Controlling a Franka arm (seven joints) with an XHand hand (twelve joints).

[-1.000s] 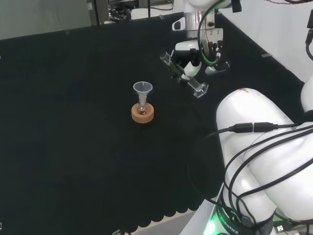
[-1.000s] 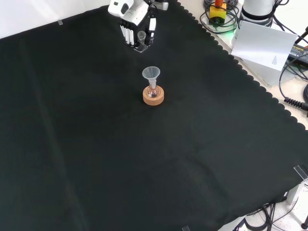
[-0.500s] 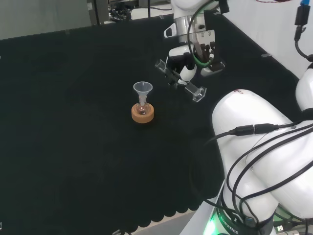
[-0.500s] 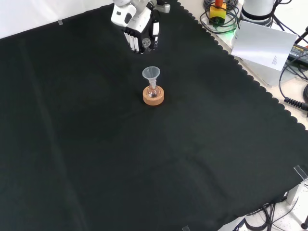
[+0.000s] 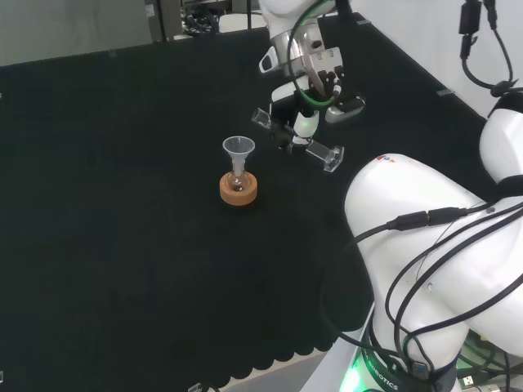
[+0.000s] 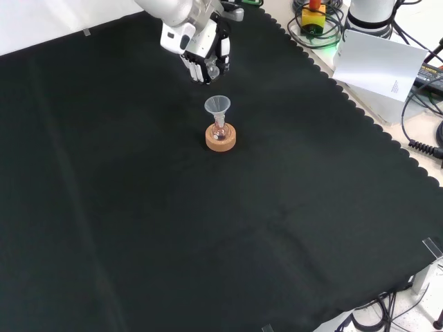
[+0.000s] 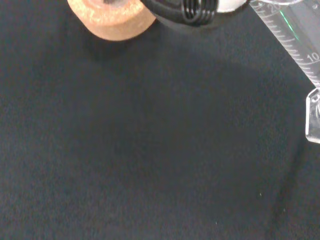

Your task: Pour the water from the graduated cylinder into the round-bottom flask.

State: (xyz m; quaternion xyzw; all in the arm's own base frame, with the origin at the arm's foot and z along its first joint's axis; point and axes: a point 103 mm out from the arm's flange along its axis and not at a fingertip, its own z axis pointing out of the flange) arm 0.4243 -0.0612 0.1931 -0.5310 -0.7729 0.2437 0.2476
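A small round-bottom flask (image 5: 238, 180) stands in a cork ring (image 5: 239, 190) near the middle of the cloth, with a clear funnel (image 5: 238, 148) in its neck. In the head view the hand (image 5: 304, 122) hangs just right of the funnel, its fingers curled round a clear graduated cylinder (image 5: 296, 140). The cylinder lies tilted well over, its mouth toward the funnel and its flat foot (image 5: 331, 158) pointing away. In the front view the hand (image 6: 205, 59) is just beyond the funnel (image 6: 217, 106). The wrist view has the cylinder's scale (image 7: 294, 42) and the cork ring (image 7: 112, 19).
Black cloth (image 6: 208, 228) covers the bench, with a scalloped edge at the right of the front view. A white paper sheet (image 6: 383, 63) and cables lie off the cloth there. The arm's white links (image 5: 425, 245) stand at the right of the head view.
The hand has carried the cylinder toward the funnel, leftward in the head view, and tipped it flatter. The flask and cork ring have not moved.
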